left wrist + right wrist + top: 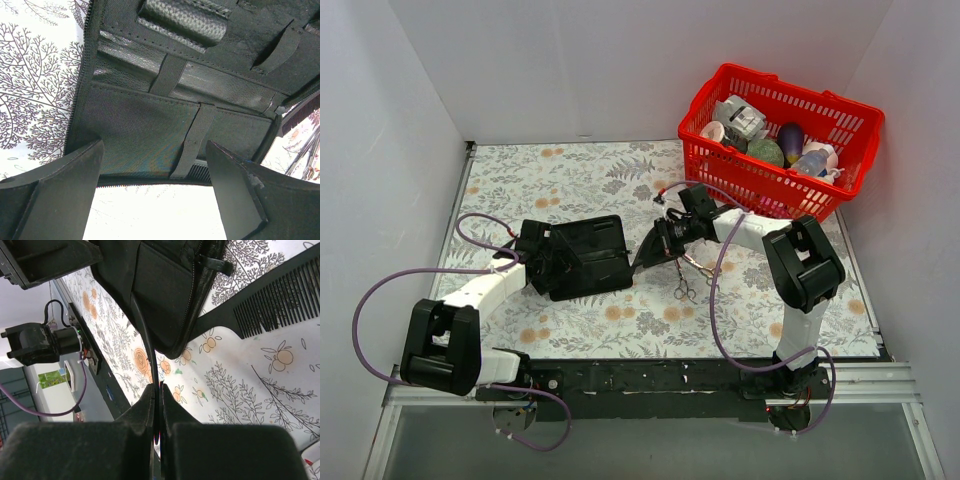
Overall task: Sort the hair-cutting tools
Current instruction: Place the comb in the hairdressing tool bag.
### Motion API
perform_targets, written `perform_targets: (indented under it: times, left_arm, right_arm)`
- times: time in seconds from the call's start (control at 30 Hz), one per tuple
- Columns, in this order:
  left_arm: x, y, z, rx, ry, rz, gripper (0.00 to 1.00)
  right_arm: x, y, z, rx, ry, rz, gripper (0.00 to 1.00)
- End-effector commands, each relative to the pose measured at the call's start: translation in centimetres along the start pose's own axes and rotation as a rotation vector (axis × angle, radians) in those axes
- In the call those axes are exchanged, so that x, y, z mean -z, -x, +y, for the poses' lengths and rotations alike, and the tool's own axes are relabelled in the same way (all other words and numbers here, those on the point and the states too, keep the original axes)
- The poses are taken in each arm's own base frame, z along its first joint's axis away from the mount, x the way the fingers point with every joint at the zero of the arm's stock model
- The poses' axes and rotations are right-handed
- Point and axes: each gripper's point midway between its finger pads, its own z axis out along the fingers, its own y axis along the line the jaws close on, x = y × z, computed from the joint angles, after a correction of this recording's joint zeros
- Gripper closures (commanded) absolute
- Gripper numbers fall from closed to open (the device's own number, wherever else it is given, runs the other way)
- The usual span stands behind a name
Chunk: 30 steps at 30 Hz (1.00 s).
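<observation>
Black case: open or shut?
Open: the case is unfolded, inner pockets and elastic straps exposed in the left wrist view.

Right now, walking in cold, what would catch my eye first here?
Probably the red basket of colourful odds and ends at the far right corner. Then the black case lying open mid-table, the right claw pinching a thin black tool at its edge and the left claw open above its pockets. A black comb and silver scissors lie just beside it.
</observation>
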Motion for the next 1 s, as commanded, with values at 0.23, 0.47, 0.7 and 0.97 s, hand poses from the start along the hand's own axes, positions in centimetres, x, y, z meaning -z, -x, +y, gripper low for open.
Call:
perform_targets:
  times: [0.23,0.47,0.7,0.97]
  left_arm:
    - [0.0,0.1,2.0,0.0,0.066,-0.024,0.16]
    - [-0.1,0.0,2.0,-0.003,0.063,-0.022,0.16]
    - [-0.1,0.0,1.9,-0.003,0.061,-0.021,0.16]
    - [0.1,0.0,1.9,-0.003,0.057,-0.027,0.16]
  right_arm:
    - [-1.3,0.7,-1.8,-0.06,-0.106,-0.074,0.99]
    - [-2.7,1.5,-2.2,-0.127,-0.085,-0.107,0.99]
    - [-4.4,0.4,-0.9,-0.095,-0.073,-0.06,0.99]
    - [-6.8,-0.6,0.7,-0.071,-0.068,-0.019,0.99]
